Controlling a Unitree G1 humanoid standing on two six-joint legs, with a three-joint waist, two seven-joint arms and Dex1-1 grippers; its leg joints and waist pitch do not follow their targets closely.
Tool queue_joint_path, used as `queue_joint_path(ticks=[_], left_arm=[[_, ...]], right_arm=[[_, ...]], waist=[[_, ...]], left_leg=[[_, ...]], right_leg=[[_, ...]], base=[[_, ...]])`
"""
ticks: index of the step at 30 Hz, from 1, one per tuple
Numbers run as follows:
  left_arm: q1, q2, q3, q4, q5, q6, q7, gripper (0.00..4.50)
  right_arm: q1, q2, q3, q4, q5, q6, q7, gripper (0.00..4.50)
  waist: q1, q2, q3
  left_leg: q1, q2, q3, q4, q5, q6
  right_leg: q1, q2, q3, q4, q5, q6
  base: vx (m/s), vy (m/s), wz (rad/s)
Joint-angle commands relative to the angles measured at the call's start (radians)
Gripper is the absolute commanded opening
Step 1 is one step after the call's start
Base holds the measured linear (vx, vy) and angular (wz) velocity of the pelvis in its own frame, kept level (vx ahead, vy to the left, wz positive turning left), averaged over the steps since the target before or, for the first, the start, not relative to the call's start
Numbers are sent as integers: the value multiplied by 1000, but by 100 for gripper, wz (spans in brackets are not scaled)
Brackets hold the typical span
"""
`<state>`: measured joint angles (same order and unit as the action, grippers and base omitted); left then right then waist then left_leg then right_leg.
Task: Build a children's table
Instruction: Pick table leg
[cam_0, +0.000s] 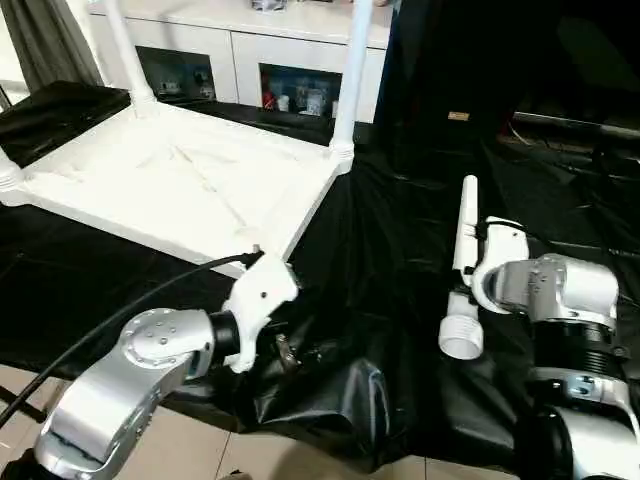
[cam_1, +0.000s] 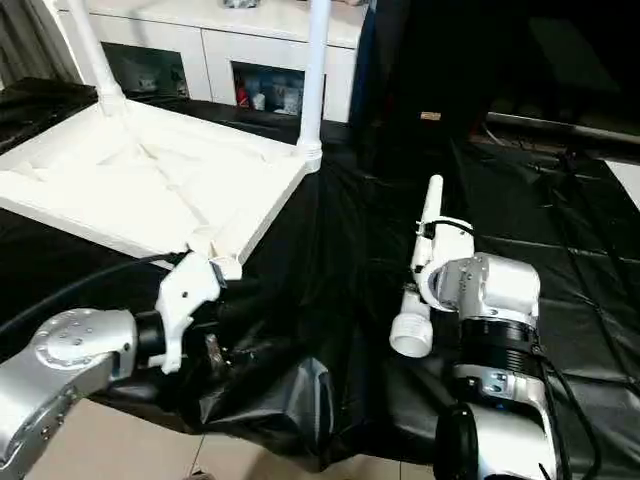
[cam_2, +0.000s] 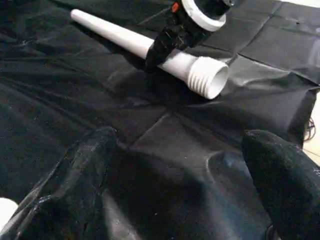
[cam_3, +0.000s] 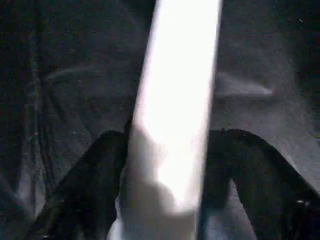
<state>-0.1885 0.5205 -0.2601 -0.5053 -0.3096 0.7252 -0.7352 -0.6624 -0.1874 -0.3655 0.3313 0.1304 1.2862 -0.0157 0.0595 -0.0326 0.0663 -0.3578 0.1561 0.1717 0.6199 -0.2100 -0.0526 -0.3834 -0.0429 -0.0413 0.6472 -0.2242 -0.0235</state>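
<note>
Loose white plastic leg (cam_0: 463, 270) lying on the black-draped surface (cam_0: 400, 330), the right tool (cam_3: 167, 165) set around it.

Upside-down white plastic tabletop (cam_0: 170, 180) with ribbed underside rests on the far left of the surface, legs standing upright in its corner sockets. The tapered tubular leg lies well right of it, threaded end (cam_2: 207, 77) toward the near edge. The right tool's black fingers (cam_3: 90, 185) sit on both sides of its shaft. The left tool (cam_2: 180, 180) hangs above bare cloth, fingers spread wide, holding nothing.
</note>
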Motion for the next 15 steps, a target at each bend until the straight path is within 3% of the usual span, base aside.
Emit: queue_joint_path(ticks=[1,2,5,7,8,14,15], left_arm=[[-19,2,-9,-14,-1,10,-3,450],[-32,-3,-11,-11,-3,15,-6,450],[-47,-6,-17,-5,-2,19,-6,450],[-61,-9,-20,-1,-5,26,-3,450],[-71,-11,-22,7,-5,25,-3,450],[-61,-1,-28,15,4,23,-1,450],[-52,-1,-13,16,-4,24,0,450]], right_arm=[[-4,-11,-18,6,13,17,-5,305],[-7,-15,-27,9,12,21,-7,288],[-12,-20,-34,14,12,20,-10,272],[-19,-21,-40,18,14,19,-11,250],[-26,-17,-45,27,14,10,-15,242],[-24,12,-58,20,17,-14,-32,197],[-22,27,-67,6,18,-17,-43,194]], waist=[[1,-8,-61],[1,-13,-62],[0,-14,-58],[1,-12,-58],[0,-8,-52],[-1,-8,-53],[2,19,-61]], left_leg=[[6,59,-18,-79,-53,-49],[5,59,-18,-78,-48,-46],[3,58,-17,-78,-36,-42],[6,59,-17,-78,-40,-45],[5,58,-18,-80,-52,-48],[6,60,-20,-81,-65,-54],[9,59,-22,-78,-70,-65]], right_leg=[[42,-91,58,-79,-135,-133],[44,-93,58,-77,-131,-133],[42,-92,59,-77,-113,-134],[41,-91,59,-77,-114,-136],[39,-91,59,-80,-125,-138],[40,-92,58,-80,-135,-141],[40,-93,58,-76,-126,-148]], base=[[0,0,0],[0,0,0],[0,0,0],[0,0,0],[0,0,0],[0,0,0],[0,0,0]])
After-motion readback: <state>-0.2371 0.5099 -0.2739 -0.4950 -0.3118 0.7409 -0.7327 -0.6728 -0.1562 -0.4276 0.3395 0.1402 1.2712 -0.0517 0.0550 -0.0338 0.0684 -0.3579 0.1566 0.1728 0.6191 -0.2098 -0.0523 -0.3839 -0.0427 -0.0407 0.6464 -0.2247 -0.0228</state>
